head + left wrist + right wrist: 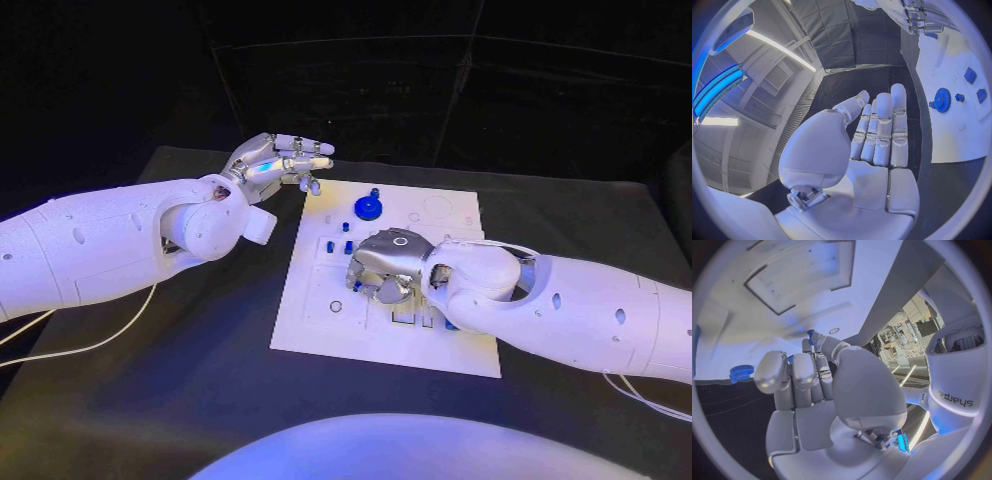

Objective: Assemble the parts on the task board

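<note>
White task board (433, 345) lies on the black worktop (173, 400); the left robot hand (277, 163) is spread and holds nothing, while the right robot hand (387, 265) is curled over the board, grip unclear

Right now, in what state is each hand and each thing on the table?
left hand: open, fingers straight, holding nothing, at the board's far left corner.
right hand: over the board's middle, fingers curled down; grip unclear.
blue gear: lying on the task board.
task board: flat on the table.
</note>
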Controlling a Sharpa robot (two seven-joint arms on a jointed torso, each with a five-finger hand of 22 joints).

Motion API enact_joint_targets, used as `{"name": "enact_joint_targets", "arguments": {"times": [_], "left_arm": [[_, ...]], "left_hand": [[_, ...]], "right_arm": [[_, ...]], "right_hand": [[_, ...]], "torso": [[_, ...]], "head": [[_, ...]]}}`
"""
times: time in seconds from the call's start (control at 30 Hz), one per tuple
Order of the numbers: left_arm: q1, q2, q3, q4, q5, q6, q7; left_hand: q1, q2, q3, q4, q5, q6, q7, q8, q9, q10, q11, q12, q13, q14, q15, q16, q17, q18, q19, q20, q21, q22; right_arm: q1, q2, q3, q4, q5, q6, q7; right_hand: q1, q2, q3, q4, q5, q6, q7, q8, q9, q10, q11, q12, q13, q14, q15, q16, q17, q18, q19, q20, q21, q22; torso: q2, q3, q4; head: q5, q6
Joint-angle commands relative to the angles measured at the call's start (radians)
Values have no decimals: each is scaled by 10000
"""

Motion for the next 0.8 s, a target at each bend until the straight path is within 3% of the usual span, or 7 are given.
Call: {"name": "enact_joint_targets", "arguments": {"times": [0.03, 0.17, 0.3, 0.4, 0.63, 0.8], "left_arm": [[15, 12, 9, 1, 21, 139, 17], [15, 14, 9, -3, 21, 152, 3], [15, 13, 9, -5, 21, 164, -13], [15, 9, 9, -7, 21, 177, -28], [15, -6, 9, -12, 21, 199, -61], [15, -39, 9, -6, 21, 206, -72]], "left_hand": [[26, 45, -47, 9, 32, -41, 13, 49, -15, -56, 6, 20, 10, -59, -18, -43, -10, 135, -98, 2, -50, -10], [26, 45, -47, 9, 32, -41, 13, 49, -15, -56, 6, 20, 10, -59, -18, -43, -10, 135, -98, 2, -50, -10], [26, 45, -47, 9, 32, -41, 13, 49, -15, -56, 6, 20, 10, -59, -18, -43, -10, 135, -98, 2, -50, -10], [23, 49, -61, 12, 31, -44, 16, 53, -15, -67, 9, 34, 12, -66, -15, -46, -18, 134, -101, 5, -58, -17], [21, 47, -69, 13, 31, -47, 17, 55, -15, -77, 11, 38, 12, -72, -12, -49, -23, 134, -104, 6, -63, -21], [21, 47, -70, 13, 31, -47, 17, 55, -15, -78, 12, 39, 12, -73, -12, -50, -24, 134, -104, 6, -63, -21]], "right_arm": [[-6, 6, -28, 19, -86, 71, -26], [-7, 11, -33, -13, -88, -54, -53], [-8, 14, -36, -51, -55, -253, -64], [-8, -4, -37, -48, -29, -449, -46], [-10, -176, -38, 95, 151, -807, 117], [-11, -611, -37, 486, 357, -1347, 245]], "right_hand": [[31, -51, -60, -22, 25, -67, 32, -45, -9, 78, -12, 18, 16, 296, 59, 36, -24, -187, -26, 54, 23, -18], [-125, -177, -149, 42, 41, -458, 145, -216, -99, -322, 95, -222, -48, 158, 158, -326, -417, -94, -304, 110, -291, -505], [-428, -529, -454, 176, 173, -1341, 370, -230, -263, -1442, 392, -650, -64, -488, 374, -2162, -2214, 297, -1424, 308, -1807, -2628], [-406, -579, -999, 254, 43, -1931, 432, -199, -252, -2136, 444, -599, -36, -835, 438, -3379, -3372, 544, -2071, 409, -2949, -4049], [-365, -593, -1888, 392, 119, -2228, 412, -190, -229, -2469, 466, -308, -12, -774, 431, -3751, -3793, 575, -2011, 418, -3371, -4465], [-241, -415, -2236, 471, 215, -1975, 401, -102, -176, -2266, 434, 45, 9, -503, 404, -3309, -3438, 489, -1634, 387, -3095, -4065]], "torso": [[3, -2, -3], [0, -1, -1], [2, 0, 7], [-3, -1, 0], [-3, -1, -3], [-8, 2, -8]], "head": [[-3, 5], [-8, 7], [-16, 13], [-20, 20], [-20, 25], [-43, 51]]}}
